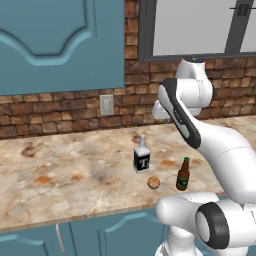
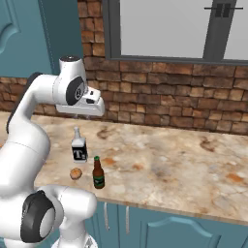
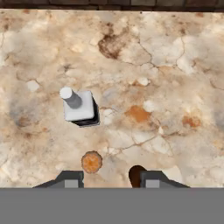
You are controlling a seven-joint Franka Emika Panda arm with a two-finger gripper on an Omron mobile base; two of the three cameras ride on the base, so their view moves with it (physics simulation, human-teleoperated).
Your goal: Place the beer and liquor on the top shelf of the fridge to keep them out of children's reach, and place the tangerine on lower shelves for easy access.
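Three task items stand together on the marbled stone counter [image 1: 75, 170], close to its near edge. The liquor [image 1: 142, 155], a clear squarish bottle with a black label, stands upright and farthest back of the three. The tangerine [image 1: 153, 183] lies just in front of it, nearer the counter edge, apart from the bottle. The beer [image 1: 183, 174], a slim brown bottle with a green label low on its body, stands upright just to the right of the tangerine, not touching it.

The gripper [image 3: 108, 178] hangs high above this group, looking straight down; in the hand view its two dark fingertips [image 3: 70, 179] sit a moderate gap apart with nothing between them, so the jaws grip nothing. From up there the liquor's pale cap, the tangerine and the dark top of the beer all show below the hand.

Behind the counter runs a brick wall [image 1: 60, 112] with a wall socket [image 1: 106, 104], teal cabinets [image 1: 60, 45] above and a window [image 1: 200, 27] to the right.
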